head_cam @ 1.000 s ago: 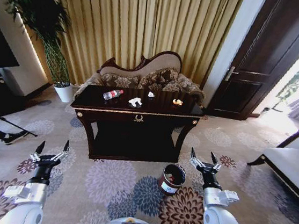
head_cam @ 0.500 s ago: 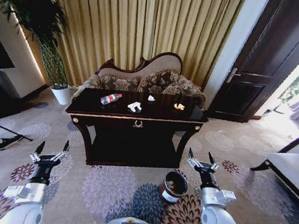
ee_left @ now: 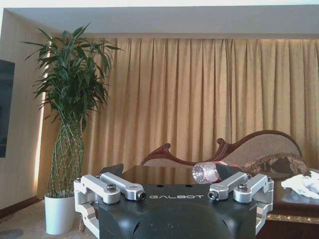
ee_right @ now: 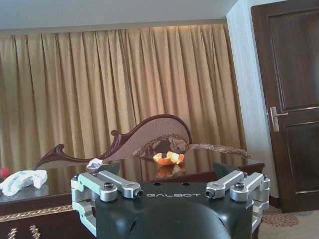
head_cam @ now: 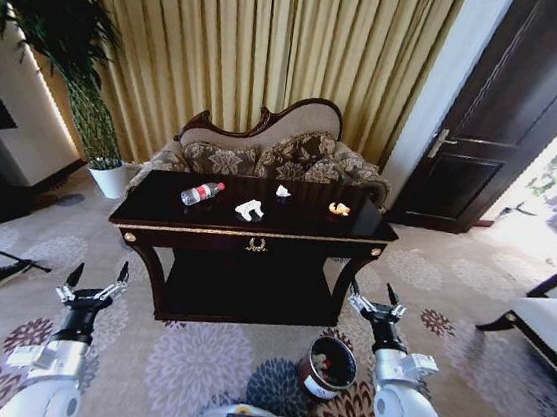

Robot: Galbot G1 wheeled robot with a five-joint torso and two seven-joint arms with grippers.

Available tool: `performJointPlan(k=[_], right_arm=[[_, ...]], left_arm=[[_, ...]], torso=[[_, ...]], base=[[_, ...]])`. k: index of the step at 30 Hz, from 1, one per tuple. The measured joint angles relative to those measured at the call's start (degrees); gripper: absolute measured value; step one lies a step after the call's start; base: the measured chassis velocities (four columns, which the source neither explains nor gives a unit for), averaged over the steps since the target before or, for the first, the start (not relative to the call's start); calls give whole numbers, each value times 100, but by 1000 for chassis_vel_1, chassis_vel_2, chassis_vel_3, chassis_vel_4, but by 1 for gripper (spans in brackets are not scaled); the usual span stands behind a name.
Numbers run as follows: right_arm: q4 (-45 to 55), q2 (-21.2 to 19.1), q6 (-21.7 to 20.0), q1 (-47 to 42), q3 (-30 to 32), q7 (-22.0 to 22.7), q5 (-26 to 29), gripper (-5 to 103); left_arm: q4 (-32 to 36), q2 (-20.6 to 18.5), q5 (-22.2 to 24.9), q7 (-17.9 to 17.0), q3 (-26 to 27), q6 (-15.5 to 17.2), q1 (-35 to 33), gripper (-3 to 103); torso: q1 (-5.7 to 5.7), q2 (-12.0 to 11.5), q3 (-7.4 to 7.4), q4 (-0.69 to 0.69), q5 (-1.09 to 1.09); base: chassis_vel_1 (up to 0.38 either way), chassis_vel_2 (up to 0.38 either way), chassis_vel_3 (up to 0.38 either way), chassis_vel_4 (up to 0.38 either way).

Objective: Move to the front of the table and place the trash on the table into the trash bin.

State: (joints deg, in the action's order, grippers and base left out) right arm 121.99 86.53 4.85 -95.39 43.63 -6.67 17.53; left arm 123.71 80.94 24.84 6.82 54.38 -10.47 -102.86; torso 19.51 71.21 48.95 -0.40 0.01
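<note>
On the dark glossy worktop (head_cam: 256, 228) with its gold trim, the trash lies spread along the top: a clear plastic bottle (head_cam: 202, 193) with a red label lies on its side toward the robot's left, a crumpled white paper scrap (head_cam: 249, 208) sits near the middle, a smaller white scrap (head_cam: 282, 192) lies just behind it, and an orange scrap (head_cam: 339, 208) rests toward the right end. Behind the worktop stands a patterned sofa (head_cam: 264, 157) against gold curtains (head_cam: 277, 47), with a tall potted plant (head_cam: 76, 45) at the left and a dark door (head_cam: 511, 114) at the right. The trash bin (head_cam: 329, 366) stands on the floral carpet (head_cam: 191, 360) in front of the worktop's right leg, with some litter already inside. The left tool (head_cam: 97, 283) is held a little above worktop height, well short of the worktop, its fingers spread. The right tool (head_cam: 374, 300) is also held a little above worktop height, fingers likewise spread and empty.
</note>
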Motion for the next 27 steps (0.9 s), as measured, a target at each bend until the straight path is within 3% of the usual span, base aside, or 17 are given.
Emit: performJointPlan(k=[8,27], right_arm=[[70,1,11,-36,-16,0,-25,100],[272,95,-164,-42,-139,47,-15,100]], left_arm=[[0,28,0,16,22,-55,-43,100],[22,6,152,66,191,-162,-152,100]], torso=[[1,-1,1,0,0],[1,-1,1,0,0]], base=[[-133,125,120,-137],[-6,11,9,-4]])
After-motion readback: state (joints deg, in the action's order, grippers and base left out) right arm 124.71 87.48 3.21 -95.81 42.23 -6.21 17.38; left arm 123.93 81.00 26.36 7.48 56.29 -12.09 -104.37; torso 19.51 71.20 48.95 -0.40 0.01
